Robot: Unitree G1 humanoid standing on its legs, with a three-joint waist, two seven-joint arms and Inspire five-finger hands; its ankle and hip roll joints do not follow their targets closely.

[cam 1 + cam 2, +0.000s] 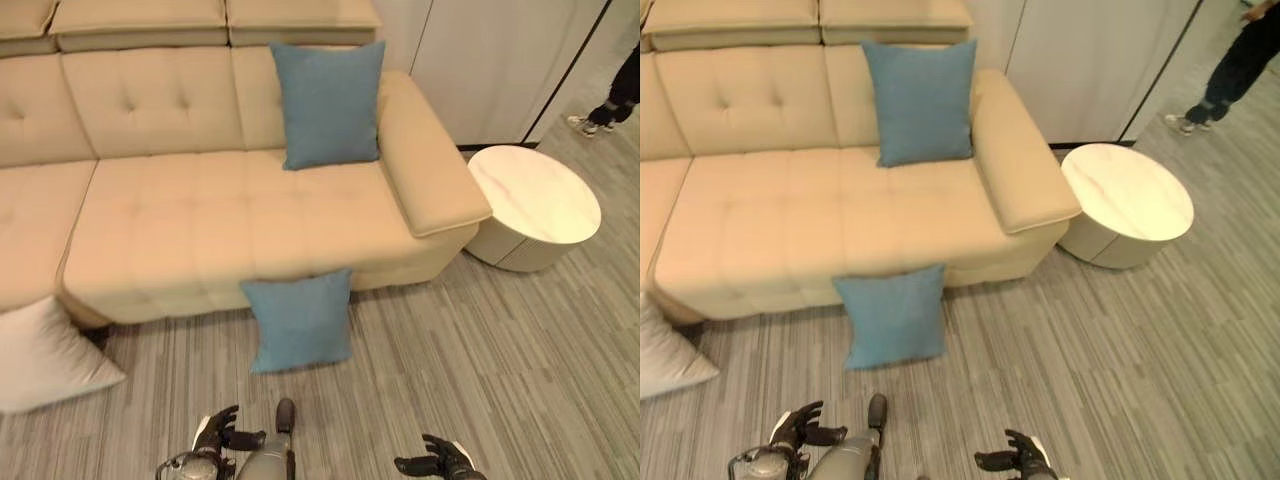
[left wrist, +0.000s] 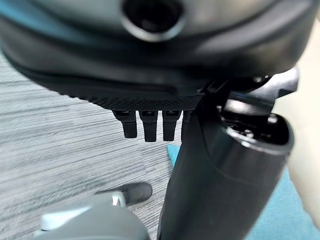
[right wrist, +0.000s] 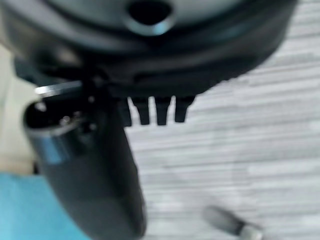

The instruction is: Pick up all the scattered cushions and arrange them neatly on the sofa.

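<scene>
Three cushions are in sight: two blue and one white. One blue cushion (image 1: 328,103) stands upright on the beige sofa (image 1: 190,215), leaning against the backrest just beside the right armrest. The second blue cushion (image 1: 299,321) stands on the floor, propped against the sofa's near front edge, roughly in the middle of the scene. The white cushion (image 1: 42,356) lies on the floor at the near left, beside the sofa's corner, and is cut off by the frame's left edge.

The floor (image 1: 480,350) is grey striped carpet. A single round white side table (image 1: 535,195) stands to the right of the armrest, close to it. Behind it runs a pale wall of panels, and one person's legs and shoes (image 1: 1230,75) show at the far right corner, cut off above.

Both hands hang low at the near edge, above the carpet and well apart from every cushion. The left hand (image 1: 218,432) and the right hand (image 1: 440,462) each have relaxed, spread fingers holding nothing; their wrist views show straight fingers (image 2: 145,126) over carpet.
</scene>
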